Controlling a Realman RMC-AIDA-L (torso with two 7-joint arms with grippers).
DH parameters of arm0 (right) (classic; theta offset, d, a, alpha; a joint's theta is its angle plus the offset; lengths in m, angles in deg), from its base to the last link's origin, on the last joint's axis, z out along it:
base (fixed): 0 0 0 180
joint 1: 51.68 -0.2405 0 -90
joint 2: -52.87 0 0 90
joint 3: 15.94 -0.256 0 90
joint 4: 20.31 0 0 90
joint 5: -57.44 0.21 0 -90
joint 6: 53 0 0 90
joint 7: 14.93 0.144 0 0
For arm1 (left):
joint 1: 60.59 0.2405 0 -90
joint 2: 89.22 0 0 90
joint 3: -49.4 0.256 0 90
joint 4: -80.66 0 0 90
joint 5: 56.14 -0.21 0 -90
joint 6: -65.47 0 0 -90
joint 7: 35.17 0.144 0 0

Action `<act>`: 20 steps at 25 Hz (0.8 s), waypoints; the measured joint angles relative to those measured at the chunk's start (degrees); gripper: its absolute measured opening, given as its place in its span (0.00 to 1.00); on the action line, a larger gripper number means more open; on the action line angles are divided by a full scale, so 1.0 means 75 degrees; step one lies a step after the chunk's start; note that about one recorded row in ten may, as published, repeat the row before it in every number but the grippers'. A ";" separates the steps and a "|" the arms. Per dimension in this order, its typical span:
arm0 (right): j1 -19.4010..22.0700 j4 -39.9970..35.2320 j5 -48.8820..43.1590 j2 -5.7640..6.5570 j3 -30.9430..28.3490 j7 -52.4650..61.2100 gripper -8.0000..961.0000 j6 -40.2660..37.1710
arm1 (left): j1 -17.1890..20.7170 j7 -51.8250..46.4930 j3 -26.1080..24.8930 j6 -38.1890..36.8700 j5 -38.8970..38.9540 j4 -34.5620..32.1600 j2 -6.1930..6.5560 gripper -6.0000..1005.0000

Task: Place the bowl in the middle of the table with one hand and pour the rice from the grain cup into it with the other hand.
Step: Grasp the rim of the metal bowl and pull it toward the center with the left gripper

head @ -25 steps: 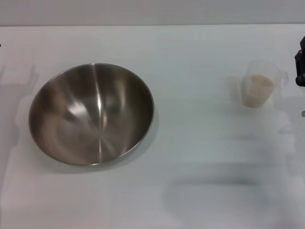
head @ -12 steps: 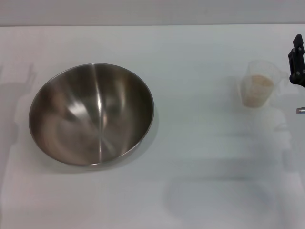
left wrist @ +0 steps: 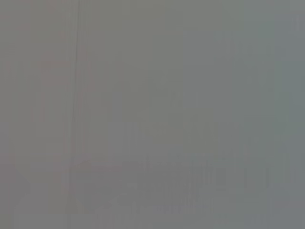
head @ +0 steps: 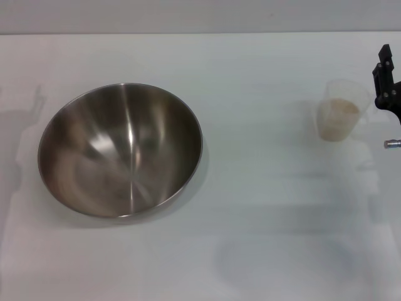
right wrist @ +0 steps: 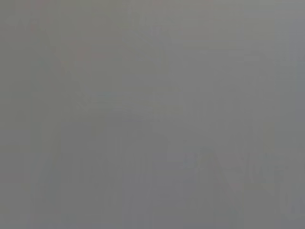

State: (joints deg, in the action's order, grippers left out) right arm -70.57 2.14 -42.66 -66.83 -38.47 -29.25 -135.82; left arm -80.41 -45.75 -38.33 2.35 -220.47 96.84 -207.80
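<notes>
Head view: shiny round steel bowl (head: 120, 150) on white worktop (head: 263, 207); frosted plastic grain cup (head: 341, 110) (beige rice (head: 342, 106) inside) beside right end effector (head: 387, 88), grip state unclear.

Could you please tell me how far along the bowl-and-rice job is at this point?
Nothing is done yet. The steel bowl sits empty on the left of the table, not in the middle. The right gripper is beside the grain cup, which holds all the rice. Moving the bowl, gripping the cup and pouring remain.
</notes>
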 joint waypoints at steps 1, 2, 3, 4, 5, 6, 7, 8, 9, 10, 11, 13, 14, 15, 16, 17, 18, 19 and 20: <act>0.0000 0.0000 0.0000 0.0000 0.0000 0.0000 0.52 0.0000 | -0.0015 -0.0022 -0.0008 0.0059 -0.0001 0.0004 0.0004 0.82; -0.0003 0.0007 -0.0001 0.0000 0.0003 0.0000 0.52 0.0007 | -0.0030 -0.0040 -0.0017 0.0118 0.0000 0.0006 0.0009 0.82; -0.0006 0.0014 -0.0001 0.0000 0.0003 0.0000 0.52 0.0010 | -0.0030 -0.0040 -0.0017 0.0118 0.0000 0.0006 0.0009 0.82; -0.0008 0.0020 -0.0001 0.0000 0.0004 0.0000 0.52 0.0010 | -0.0055 -0.0035 -0.0019 0.0205 0.0000 0.0007 0.0020 0.82; -0.0008 0.0020 -0.0001 0.0000 0.0004 0.0000 0.52 0.0012 | -0.0075 0.0005 -0.0020 0.0221 0.0000 0.0015 0.0024 0.82; -0.0008 0.0020 -0.0001 0.0000 0.0004 0.0000 0.52 0.0012 | -0.0075 0.0005 -0.0020 0.0221 0.0000 0.0015 0.0024 0.82; -0.0008 0.0020 -0.0001 0.0000 0.0003 0.0000 0.52 0.0013 | -0.0080 0.0006 -0.0020 0.0216 0.0000 0.0024 0.0025 0.82; -0.0008 0.0020 -0.0001 0.0000 0.0003 0.0001 0.52 0.0014 | -0.0082 0.0006 -0.0022 0.0211 0.0000 0.0042 0.0025 0.82; -0.0005 0.0020 -0.0001 0.0000 0.0004 0.0000 0.52 0.0015 | -0.0086 0.0006 -0.0025 0.0208 0.0001 0.0073 0.0027 0.82; 0.0004 0.0019 -0.0001 0.0000 0.0004 0.0000 0.52 0.0019 | -0.0089 -0.0017 -0.0031 0.0209 0.0004 0.0129 0.0027 0.81; 0.0004 0.0019 -0.0001 0.0000 0.0004 0.0000 0.52 0.0019 | -0.0089 -0.0017 -0.0031 0.0209 0.0004 0.0129 0.0027 0.81; 0.0015 0.0018 -0.0001 0.0000 0.0004 0.0000 0.52 0.0026 | -0.0089 -0.0054 -0.0062 0.0217 0.0006 0.0173 0.0023 0.81; 0.0017 0.0017 -0.0001 0.0000 0.0003 0.0000 0.52 0.0027 | -0.0089 -0.0063 -0.0093 0.0218 0.0006 0.0184 0.0013 0.81; 0.0019 0.0010 -0.0001 0.0000 0.0004 0.0000 0.52 0.0028 | -0.0086 -0.0066 -0.0145 0.0213 0.0008 0.0200 0.0003 0.81; 0.0019 0.0010 -0.0001 0.0000 0.0004 0.0000 0.52 0.0028 | -0.0086 -0.0066 -0.0145 0.0213 0.0008 0.0200 0.0003 0.81; 0.0019 0.0002 -0.0001 0.0000 0.0004 0.0000 0.52 0.0028 | -0.0077 -0.0070 -0.0156 0.0200 0.0009 0.0215 0.0000 0.81; 0.0019 -0.0005 -0.0001 0.0000 0.0004 0.0000 0.52 0.0031 | -0.0056 -0.0073 -0.0147 0.0188 0.0009 0.0249 -0.0001 0.81; 0.0017 -0.0011 -0.0001 0.0000 0.0003 0.0000 0.52 0.0034 | -0.0017 -0.0091 -0.0112 0.0183 -0.0002 0.0325 0.0001 0.81; 0.0009 -0.0021 -0.0001 0.0000 0.0004 0.0000 0.52 0.0043 | 0.0126 -0.0253 0.0054 0.0288 -0.0051 0.0621 0.0029 0.81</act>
State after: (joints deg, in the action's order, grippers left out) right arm -70.50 1.98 -42.66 -66.83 -38.44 -29.25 -135.50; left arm -79.47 -47.65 -37.93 4.51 -220.85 101.50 -207.58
